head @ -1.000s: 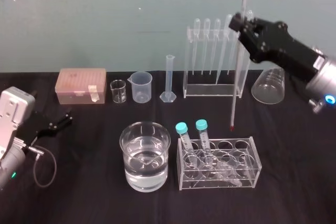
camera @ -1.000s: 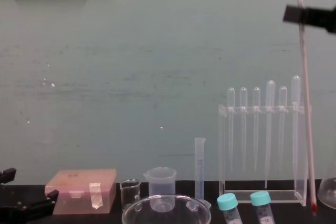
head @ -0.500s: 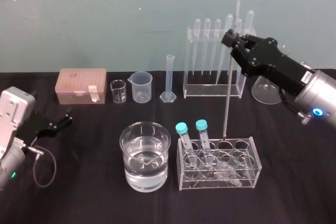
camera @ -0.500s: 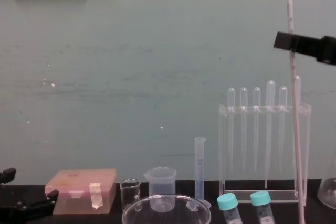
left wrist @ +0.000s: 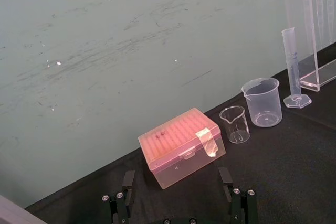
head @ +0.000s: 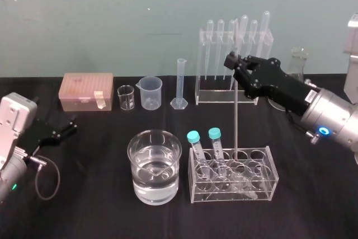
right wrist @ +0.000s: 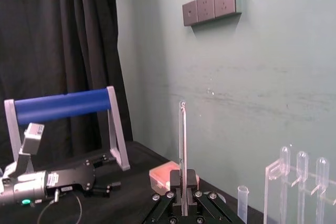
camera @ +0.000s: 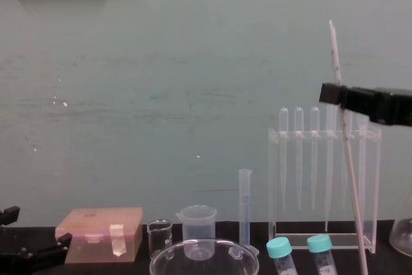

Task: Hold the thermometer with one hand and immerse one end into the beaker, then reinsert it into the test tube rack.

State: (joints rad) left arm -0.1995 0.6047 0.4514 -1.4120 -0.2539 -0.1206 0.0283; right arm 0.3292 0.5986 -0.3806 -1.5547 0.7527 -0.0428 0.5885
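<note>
right gripper pinches the thermometer near upright, lower end at a low rack beside the beaker; left gripper parked, fingers spread.

- Carries the thermometer leftward and down, clamped in the right gripper.
- Brings its lower tip from before the test tube rack to the low rack's rear holes.
- Lowers its top into chest view, tilted.

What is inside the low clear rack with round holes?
Two teal-capped tubes lean in the rack, and the thin whitish rod in the right claw seems to enter a back hole; its tip cannot be made out.
</note>
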